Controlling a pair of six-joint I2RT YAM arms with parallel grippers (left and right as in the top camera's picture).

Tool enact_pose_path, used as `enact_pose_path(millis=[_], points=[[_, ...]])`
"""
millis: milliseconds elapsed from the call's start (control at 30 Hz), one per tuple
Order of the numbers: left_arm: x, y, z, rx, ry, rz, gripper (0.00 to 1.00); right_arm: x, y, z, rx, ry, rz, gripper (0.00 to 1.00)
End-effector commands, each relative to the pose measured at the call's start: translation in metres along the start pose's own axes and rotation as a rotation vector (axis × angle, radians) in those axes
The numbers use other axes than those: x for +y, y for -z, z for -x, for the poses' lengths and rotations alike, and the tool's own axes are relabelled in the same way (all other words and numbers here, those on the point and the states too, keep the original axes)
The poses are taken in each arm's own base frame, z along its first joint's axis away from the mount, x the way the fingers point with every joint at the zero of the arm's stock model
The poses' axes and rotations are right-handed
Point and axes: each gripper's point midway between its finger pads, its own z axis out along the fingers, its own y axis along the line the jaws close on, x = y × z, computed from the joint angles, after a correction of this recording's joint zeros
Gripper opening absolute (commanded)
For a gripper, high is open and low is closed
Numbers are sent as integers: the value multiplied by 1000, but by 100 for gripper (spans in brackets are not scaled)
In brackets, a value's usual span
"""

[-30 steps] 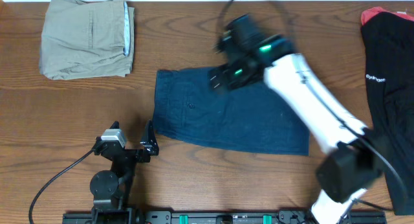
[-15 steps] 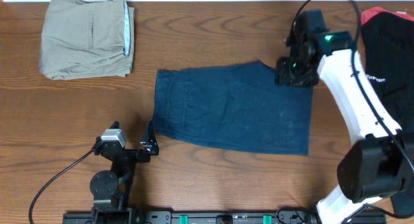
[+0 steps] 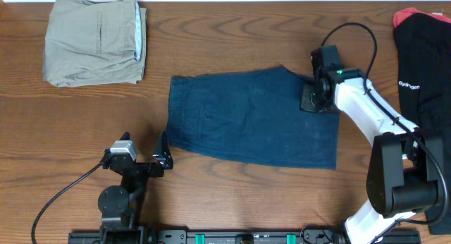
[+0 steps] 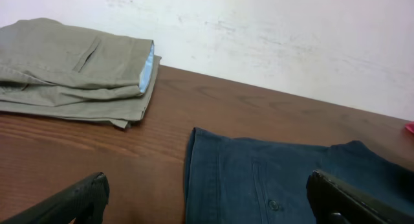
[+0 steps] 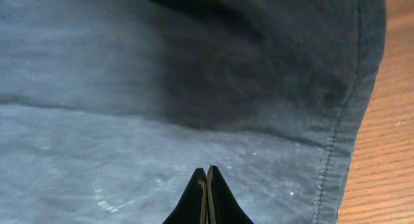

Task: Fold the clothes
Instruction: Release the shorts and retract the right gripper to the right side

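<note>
The clothes, dark navy-blue shorts (image 3: 254, 117), lie spread flat in the middle of the brown table (image 3: 232, 39). My right gripper (image 3: 313, 96) is at their upper right corner. In the right wrist view its fingertips (image 5: 207, 172) are pressed together, tips against the blue cloth (image 5: 129, 88) near a stitched hem, and no fold shows between them. My left gripper (image 3: 163, 154) is held well above the table by the shorts' lower left corner. In the left wrist view it (image 4: 210, 208) stands wide open, with the shorts' button and seam (image 4: 274, 203) ahead of it.
Folded khaki shorts (image 3: 95, 39) with a light-blue lining lie at the back left, also visible from the left wrist as khaki shorts (image 4: 71, 62). A black garment (image 3: 426, 75) with white lettering lies along the right edge. A white wall (image 4: 291, 36) stands behind the table.
The right arm swung from above the shorts' upper middle to their upper right corner, came down, and its jaws closed. The left arm has not moved.
</note>
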Motion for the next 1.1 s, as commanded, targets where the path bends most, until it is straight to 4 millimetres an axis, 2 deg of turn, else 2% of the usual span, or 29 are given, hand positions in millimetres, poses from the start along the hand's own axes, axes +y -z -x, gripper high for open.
enact_pose_path(millis=[0,167,400,633,933,1067], points=[[3,-1,-16,48,0,4,98,-16,-14,-7,-8,-69,-43,1],[3,-1,-16,48,0,4,98,-25,-27,-18,-4,-122,-49,1],[3,-1,-16,48,0,4,98,-29,-32,-19,-15,-156,-46,1],[3,-1,-16,48,0,4,98,-30,-37,-10,-45,-166,-44,1],[3,-1,-16,48,0,4,98,-33,-68,-14,-17,-169,-63,1],[3,-1,-16,48,0,4,98,-43,-71,-8,-34,-199,-66,1]])
